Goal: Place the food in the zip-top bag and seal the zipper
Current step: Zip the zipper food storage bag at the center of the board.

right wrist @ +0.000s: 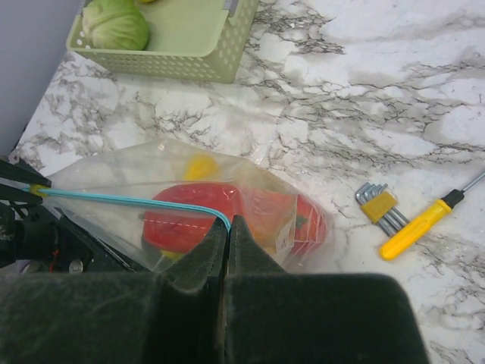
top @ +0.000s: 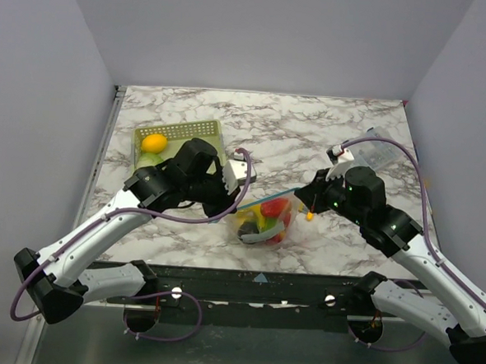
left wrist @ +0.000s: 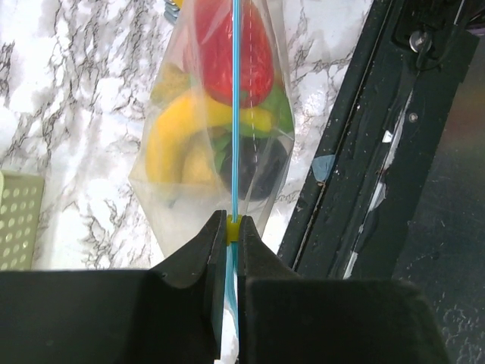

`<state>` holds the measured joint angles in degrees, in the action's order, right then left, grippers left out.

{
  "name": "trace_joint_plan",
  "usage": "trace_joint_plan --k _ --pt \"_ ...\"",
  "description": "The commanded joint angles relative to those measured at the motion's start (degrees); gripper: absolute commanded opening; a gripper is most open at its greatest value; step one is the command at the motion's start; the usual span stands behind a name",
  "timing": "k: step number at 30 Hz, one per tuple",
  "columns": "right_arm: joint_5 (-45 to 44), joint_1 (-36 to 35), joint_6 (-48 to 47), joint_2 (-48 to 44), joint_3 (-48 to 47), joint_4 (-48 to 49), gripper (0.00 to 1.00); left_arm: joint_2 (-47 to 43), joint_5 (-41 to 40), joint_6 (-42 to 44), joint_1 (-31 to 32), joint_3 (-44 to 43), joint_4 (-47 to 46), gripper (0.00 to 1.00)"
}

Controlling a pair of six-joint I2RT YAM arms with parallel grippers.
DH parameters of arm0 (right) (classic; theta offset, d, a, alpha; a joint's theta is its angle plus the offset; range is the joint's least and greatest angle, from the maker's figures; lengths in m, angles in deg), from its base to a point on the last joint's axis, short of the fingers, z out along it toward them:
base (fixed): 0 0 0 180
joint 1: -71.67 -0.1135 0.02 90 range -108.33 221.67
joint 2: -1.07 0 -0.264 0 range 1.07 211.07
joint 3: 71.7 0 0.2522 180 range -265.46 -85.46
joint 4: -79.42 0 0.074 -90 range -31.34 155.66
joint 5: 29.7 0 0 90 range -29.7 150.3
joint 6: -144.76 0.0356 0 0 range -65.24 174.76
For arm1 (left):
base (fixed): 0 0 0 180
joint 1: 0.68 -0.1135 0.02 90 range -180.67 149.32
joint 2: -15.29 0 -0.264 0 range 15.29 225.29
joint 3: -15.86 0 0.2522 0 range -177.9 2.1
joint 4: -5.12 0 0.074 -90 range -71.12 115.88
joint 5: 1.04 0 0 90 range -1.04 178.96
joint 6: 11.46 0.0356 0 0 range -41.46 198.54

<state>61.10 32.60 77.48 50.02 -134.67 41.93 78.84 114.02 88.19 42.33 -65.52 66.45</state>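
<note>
Basket [top: 198,130] blocks far-left; marble [top: 312,128] beyond bag [top: 267,223] open (screwdriver [right wrist: 417,227], hex keys [right wrist: 377,205] beside).

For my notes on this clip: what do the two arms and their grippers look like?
Both arms have white lower links and black joints and wrists: left arm, right arm. A purple cable runs loosely along each. The left gripper and right gripper have matte black fingers tapering to narrow wedge tips. No markings are legible.

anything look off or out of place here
Yes: a yellow fruit and green vegetable sit in the green basket while the left pincer and right pincer pinch the zipper of the zip-top bag. Hex keys and a screwdriver lie nearby.
</note>
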Motion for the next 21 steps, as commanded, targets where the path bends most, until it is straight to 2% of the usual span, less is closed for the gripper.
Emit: trace_joint_plan --k 1,7,21 --pt "-8.16 0.75 -2.05 -0.68 -0.09 -1.32 0.00 -2.41 -5.57 -1.12 -0.11 0.98 9.53 0.00" --pt "-8.09 0.75 -2.33 0.40 -0.24 -1.03 0.00 -4.37 -12.77 -1.82 -0.07 3.13 10.82 0.00" --pt "-8.35 0.78 -2.86 1.59 -0.54 -0.71 0.00 -8.26 -20.23 -3.13 -0.11 5.82 13.26 0.00"
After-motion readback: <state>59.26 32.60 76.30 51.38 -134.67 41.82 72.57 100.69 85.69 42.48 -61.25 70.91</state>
